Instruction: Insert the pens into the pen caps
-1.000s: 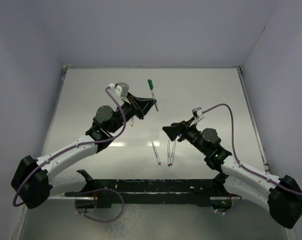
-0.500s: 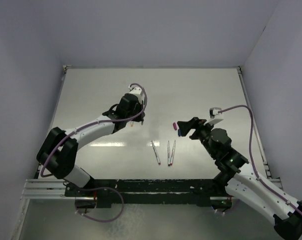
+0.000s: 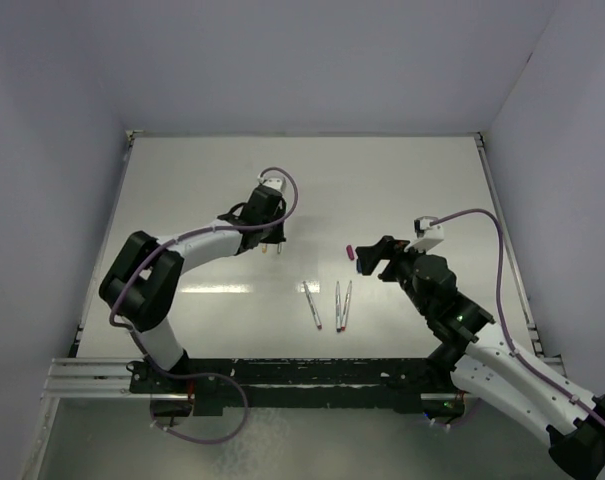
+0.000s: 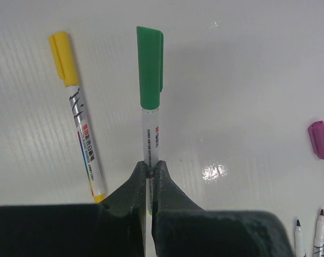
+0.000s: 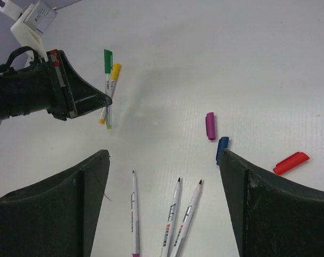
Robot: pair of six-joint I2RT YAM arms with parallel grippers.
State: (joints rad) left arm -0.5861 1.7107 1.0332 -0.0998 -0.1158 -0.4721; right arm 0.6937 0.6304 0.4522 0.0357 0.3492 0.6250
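Your left gripper (image 4: 149, 166) is clamped on the green-capped pen (image 4: 150, 128); your right gripper (image 5: 164, 156) stands wide apart.
The yellow-capped pen (image 4: 82, 126) lies just beside it; three uncapped pens (image 5: 174, 214) lie on the table (image 5: 258, 53) under your right gripper, near the magenta cap (image 5: 210, 126), blue cap (image 5: 221, 149) and red cap (image 5: 291, 163).

Left tool (image 4: 151, 166) clamps the green-capped pen (image 4: 150, 80), cap toward 12 o'clock. Yellow-capped pen (image 4: 78, 115) lies on the table (image 4: 231, 80) at 10 o'clock; magenta cap (image 4: 318, 139) at 3 o'clock.
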